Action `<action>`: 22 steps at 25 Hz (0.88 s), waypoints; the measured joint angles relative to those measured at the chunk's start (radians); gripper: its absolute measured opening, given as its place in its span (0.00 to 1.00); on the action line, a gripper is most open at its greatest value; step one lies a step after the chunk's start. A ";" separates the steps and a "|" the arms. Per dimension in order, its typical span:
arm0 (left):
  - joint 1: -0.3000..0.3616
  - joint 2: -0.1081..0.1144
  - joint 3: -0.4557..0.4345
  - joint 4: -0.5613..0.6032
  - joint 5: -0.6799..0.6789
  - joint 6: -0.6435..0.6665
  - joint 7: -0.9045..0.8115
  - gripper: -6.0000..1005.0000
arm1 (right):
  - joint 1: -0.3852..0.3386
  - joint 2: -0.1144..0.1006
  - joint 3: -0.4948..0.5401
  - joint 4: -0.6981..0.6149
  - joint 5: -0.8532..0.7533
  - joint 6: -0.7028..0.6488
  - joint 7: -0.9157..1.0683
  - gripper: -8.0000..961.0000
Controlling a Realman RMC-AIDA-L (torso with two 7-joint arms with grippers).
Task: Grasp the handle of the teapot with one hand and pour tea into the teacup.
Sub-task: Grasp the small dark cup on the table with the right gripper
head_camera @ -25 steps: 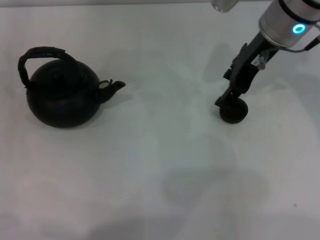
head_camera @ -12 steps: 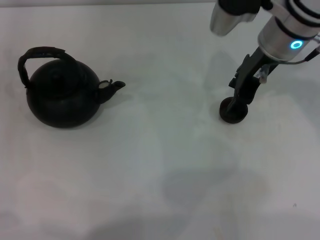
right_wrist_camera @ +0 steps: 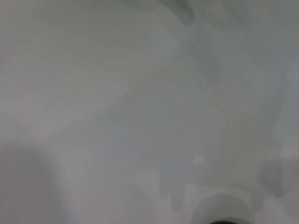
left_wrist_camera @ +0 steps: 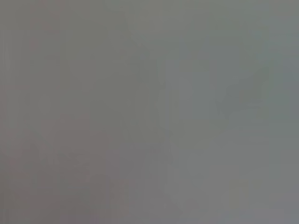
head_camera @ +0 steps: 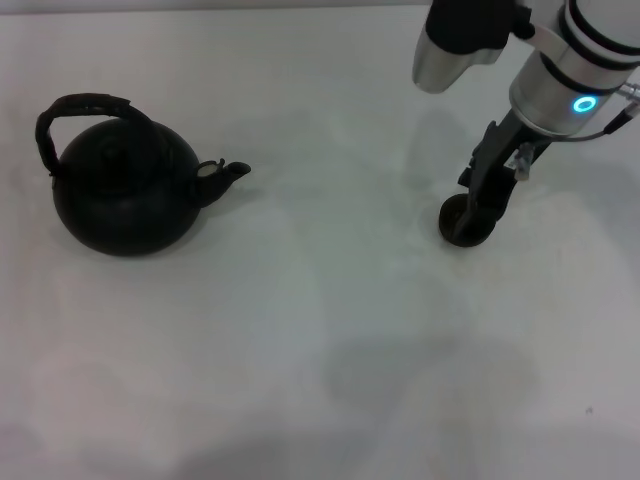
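The teapot (head_camera: 125, 190) is a round matte black pot standing at the left of the white table in the head view. Its spout (head_camera: 225, 175) points right, and the handle (head_camera: 75, 115) arches over its lid. Far to the right sits the small black teacup (head_camera: 454, 226). My right gripper (head_camera: 482, 215) reaches down from the upper right, and its dark tip overlaps the teacup's right side. Whether it holds the teacup cannot be told. The left gripper is out of view, and the left wrist view shows only flat grey.
A wide stretch of bare white table (head_camera: 330, 300) separates the teapot from the teacup. The right arm's silver forearm (head_camera: 560, 80) with a blue light ring hangs over the table's back right. The right wrist view shows pale table surface.
The right gripper's tip has shifted from the teacup's left rim across to its right side while the arm swung. The teacup and the teapot stayed where they were.
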 joint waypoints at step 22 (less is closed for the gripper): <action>0.008 0.000 0.000 0.000 0.000 -0.003 -0.024 0.79 | -0.005 0.001 -0.076 0.003 -0.001 0.039 0.019 0.89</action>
